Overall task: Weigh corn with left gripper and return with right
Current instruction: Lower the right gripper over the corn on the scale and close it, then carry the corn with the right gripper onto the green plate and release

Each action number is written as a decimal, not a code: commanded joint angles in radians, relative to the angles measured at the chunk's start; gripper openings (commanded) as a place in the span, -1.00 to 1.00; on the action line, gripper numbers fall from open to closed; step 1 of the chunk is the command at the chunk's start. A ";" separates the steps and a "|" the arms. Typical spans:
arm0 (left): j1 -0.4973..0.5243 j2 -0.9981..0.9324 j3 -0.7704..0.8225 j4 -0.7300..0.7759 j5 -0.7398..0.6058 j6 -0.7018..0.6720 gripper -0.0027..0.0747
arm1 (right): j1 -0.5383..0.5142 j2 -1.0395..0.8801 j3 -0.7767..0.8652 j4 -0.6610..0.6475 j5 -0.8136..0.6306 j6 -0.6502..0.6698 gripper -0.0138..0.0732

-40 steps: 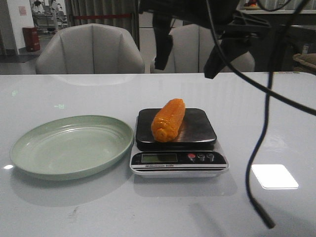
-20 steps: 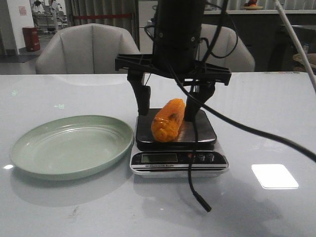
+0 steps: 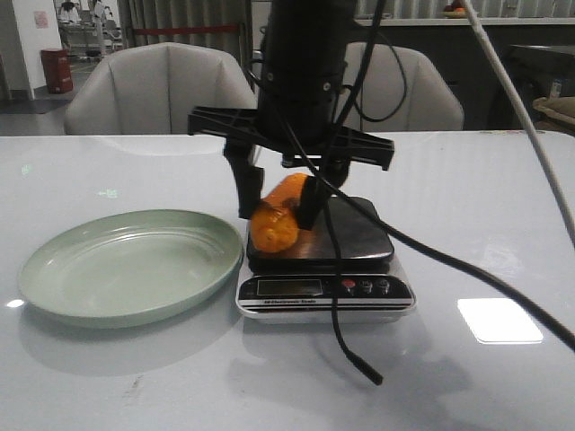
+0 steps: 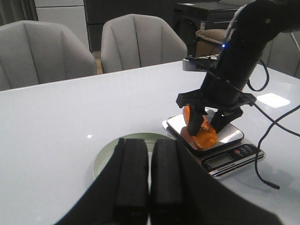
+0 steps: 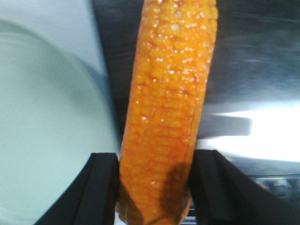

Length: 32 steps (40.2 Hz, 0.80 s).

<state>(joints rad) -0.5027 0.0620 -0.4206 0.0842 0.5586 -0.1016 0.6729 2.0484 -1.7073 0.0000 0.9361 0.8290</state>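
Right claw (image 3: pixel 274 211) clamps the corn (image 3: pixel 274 220) mid-cob over the scale (image 3: pixel 319 260); stiff, bumpy, probably slippery — keep your grip centered.

The corn (image 3: pixel 274 220) is an orange-yellow cob with bumpy kernel rows. It sits pinched between two black fingers (image 5: pixel 101 187), its near end over the scale's (image 3: pixel 359 235) left edge.

The right gripper (image 3: pixel 275 208) points straight down, its fingers (image 5: pixel 104 187) clamped on the corn (image 3: pixel 277 219). The left gripper (image 4: pixel 143 187) hangs apart, fingers together.
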 commanded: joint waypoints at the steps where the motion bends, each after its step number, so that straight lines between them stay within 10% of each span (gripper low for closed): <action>1: -0.001 0.014 -0.022 0.002 -0.081 0.001 -0.64 | 0.048 -0.055 -0.065 0.008 -0.080 -0.051 -0.32; 13: -0.001 0.014 -0.022 0.002 -0.081 0.001 -0.64 | 0.126 0.045 -0.131 0.136 -0.166 -0.124 -0.28; 26: -0.001 0.014 -0.022 0.002 -0.081 0.001 -0.64 | 0.145 0.129 -0.236 0.172 -0.111 -0.167 0.73; 32: -0.001 0.014 -0.022 0.002 -0.081 0.001 -0.64 | 0.118 0.101 -0.236 0.172 -0.073 -0.167 0.71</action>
<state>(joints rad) -0.5027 0.0620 -0.4206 0.0842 0.5571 -0.1016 0.8144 2.2416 -1.9071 0.1657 0.8614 0.6731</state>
